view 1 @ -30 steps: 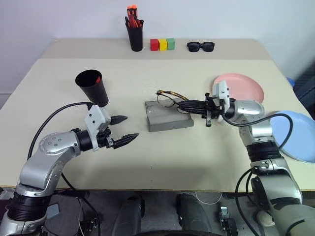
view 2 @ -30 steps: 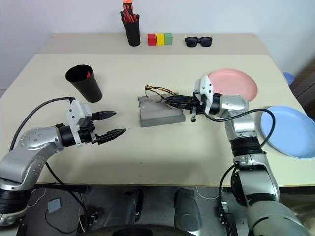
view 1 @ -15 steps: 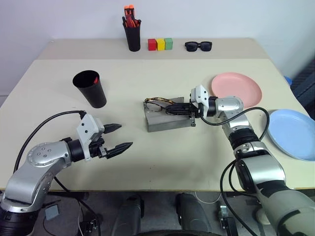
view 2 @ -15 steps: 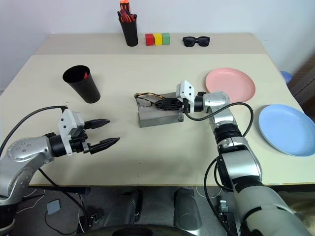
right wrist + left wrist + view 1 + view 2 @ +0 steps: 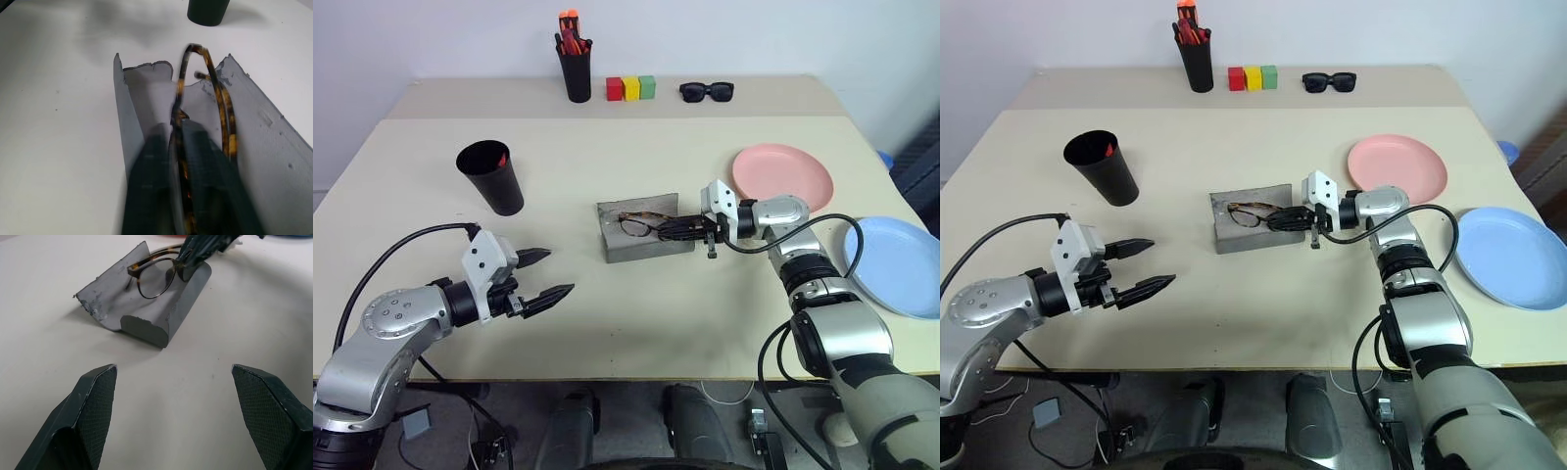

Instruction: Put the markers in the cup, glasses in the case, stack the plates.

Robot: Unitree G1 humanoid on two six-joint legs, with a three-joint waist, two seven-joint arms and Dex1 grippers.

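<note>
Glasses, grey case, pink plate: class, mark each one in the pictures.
glasses (image 5: 155,278), left wrist view, on a lens.
grey case (image 5: 1258,236), right eye view, on its front wall.
pink plate (image 5: 783,174), left eye view, on its middle.

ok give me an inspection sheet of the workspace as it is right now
surface: beige table, bare in front.
job's things: glasses lie in the open grey case; black cup upright with a red marker showing inside; pink plate and blue plate apart, not stacked.
clutter: pen holder with orange-red pens, three coloured blocks and black sunglasses along the far edge.
grippers: left hand open, holding nothing, near the front; right hand at the case, fingers around the glasses.
cables: a black cable loops at the left arm.
surroundings: pale wall behind.
</note>
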